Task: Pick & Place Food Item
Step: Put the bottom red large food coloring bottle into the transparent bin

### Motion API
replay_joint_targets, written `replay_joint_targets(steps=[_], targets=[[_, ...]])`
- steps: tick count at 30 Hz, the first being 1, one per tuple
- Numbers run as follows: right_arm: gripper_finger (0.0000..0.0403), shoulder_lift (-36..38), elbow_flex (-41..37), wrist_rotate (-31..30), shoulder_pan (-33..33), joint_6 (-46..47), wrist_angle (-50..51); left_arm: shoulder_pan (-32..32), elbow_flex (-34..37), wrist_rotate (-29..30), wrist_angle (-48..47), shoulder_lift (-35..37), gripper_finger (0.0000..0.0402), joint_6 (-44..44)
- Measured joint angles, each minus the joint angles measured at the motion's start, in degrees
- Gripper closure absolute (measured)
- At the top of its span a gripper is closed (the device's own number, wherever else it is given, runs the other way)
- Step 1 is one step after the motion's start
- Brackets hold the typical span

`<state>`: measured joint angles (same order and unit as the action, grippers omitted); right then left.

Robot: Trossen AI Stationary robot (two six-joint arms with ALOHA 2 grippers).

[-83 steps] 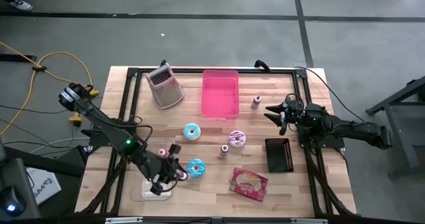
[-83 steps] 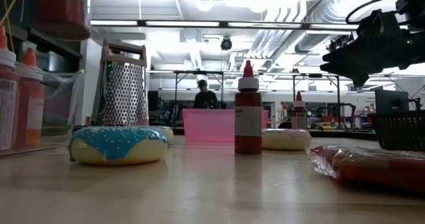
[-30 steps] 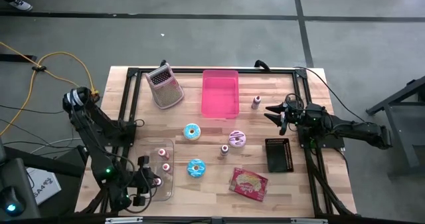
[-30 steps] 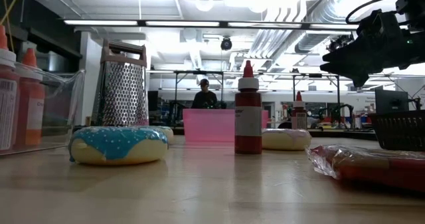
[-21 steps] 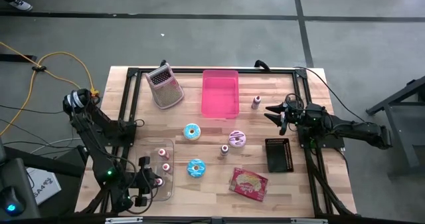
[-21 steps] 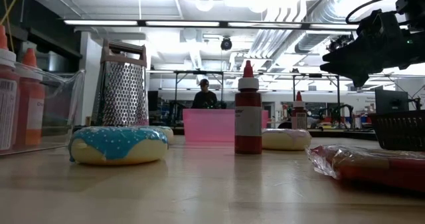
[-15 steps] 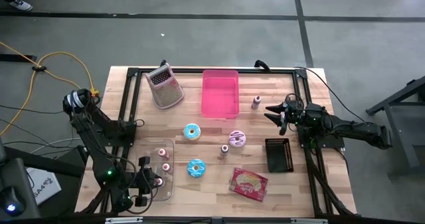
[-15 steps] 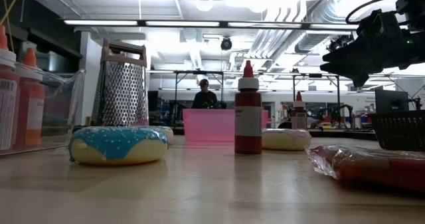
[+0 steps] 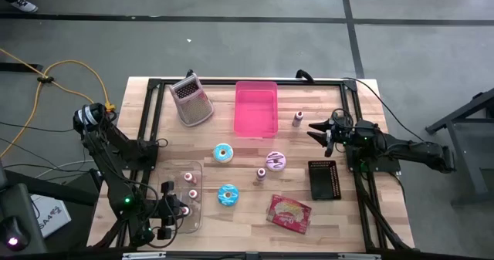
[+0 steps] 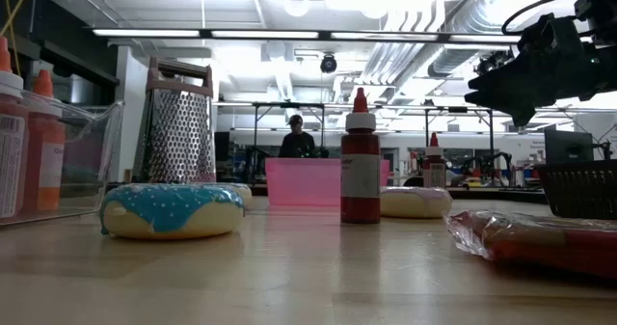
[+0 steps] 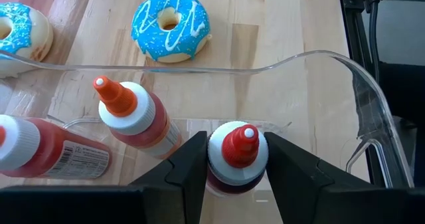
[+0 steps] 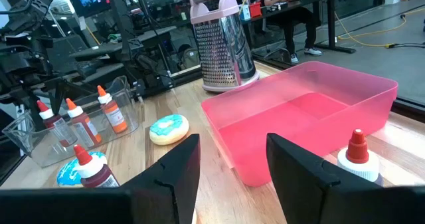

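Note:
My left gripper (image 9: 174,211) is at the table's near left, inside a clear plastic container (image 9: 194,221), shut on a red-capped sauce bottle (image 11: 238,154). Two orange-capped bottles (image 11: 129,117) (image 11: 40,151) share the container. On the wood beyond lie a blue-iced doughnut (image 9: 228,194), a second blue-and-white one (image 9: 223,153) and a pink one (image 9: 275,161). My right gripper (image 9: 315,129) hovers open at the right side, level, with nothing between its fingers (image 12: 232,164). My left gripper has the bottle's white shoulder (image 11: 212,159), just under the red cap, between its two fingers, one on either side. The fingers slant downward from the table's near-left corner. The bottle stands upright in the container; the gripper hides its lower body.
A pink bin (image 9: 255,107) and a metal grater (image 9: 191,100) stand at the far side. Two more bottles (image 9: 261,175) (image 9: 297,119) stand mid-table. A black mesh basket (image 9: 323,180) and a red snack packet (image 9: 289,213) lie near right.

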<state>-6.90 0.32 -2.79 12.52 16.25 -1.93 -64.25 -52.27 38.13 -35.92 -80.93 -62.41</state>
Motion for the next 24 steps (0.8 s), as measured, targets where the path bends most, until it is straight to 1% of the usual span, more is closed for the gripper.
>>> replay_joint_targets(steps=[19,24], targets=[[0.0243,0.0,0.0,0.0,0.0,-0.01,0.0,-0.02,-0.02,0.2,0.02,0.04,0.0263,-0.17],[0.0243,0.0,0.02,0.0,0.0,-0.01,0.0,-0.02,-0.02,0.25,0.24,1.06,0.0263,1.1]])
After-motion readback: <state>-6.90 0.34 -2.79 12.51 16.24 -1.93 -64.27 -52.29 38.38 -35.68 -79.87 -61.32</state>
